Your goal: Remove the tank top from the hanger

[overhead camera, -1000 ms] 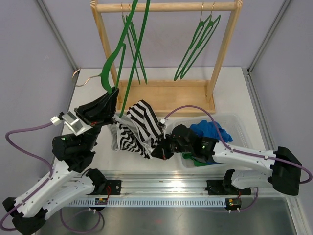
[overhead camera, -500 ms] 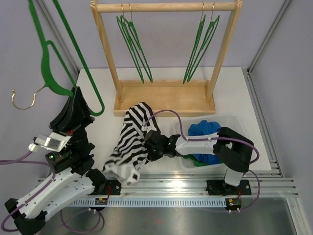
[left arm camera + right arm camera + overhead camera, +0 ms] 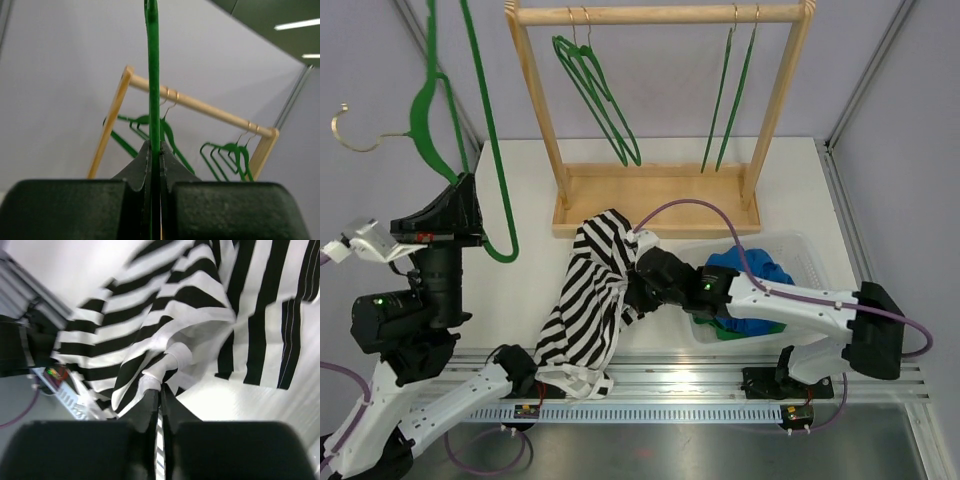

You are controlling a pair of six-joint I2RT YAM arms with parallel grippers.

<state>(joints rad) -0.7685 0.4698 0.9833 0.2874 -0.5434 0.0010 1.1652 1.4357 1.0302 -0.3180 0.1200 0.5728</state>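
Observation:
The black-and-white striped tank top (image 3: pixel 590 300) lies free of the hanger, draped from the table's middle down over the front rail. My right gripper (image 3: pixel 638 285) is shut on a fold of it; the right wrist view shows the fabric (image 3: pixel 165 330) pinched between the jaws. My left gripper (image 3: pixel 462 192) is shut on the green hanger (image 3: pixel 470 110) and holds it high at the far left, its metal hook (image 3: pixel 355 130) pointing left. In the left wrist view the hanger's green bar (image 3: pixel 152 75) runs straight up from the closed jaws.
A wooden rack (image 3: pixel 660 105) with several green hangers stands at the back. A clear bin (image 3: pixel 800 250) with blue and green clothes sits right of the tank top. The metal rail (image 3: pixel 720 375) runs along the front edge.
My left arm has swung the hanger from above the tank top to the left. The tank top has slid off it and now lies mostly on the table, a fold of it in my right gripper.

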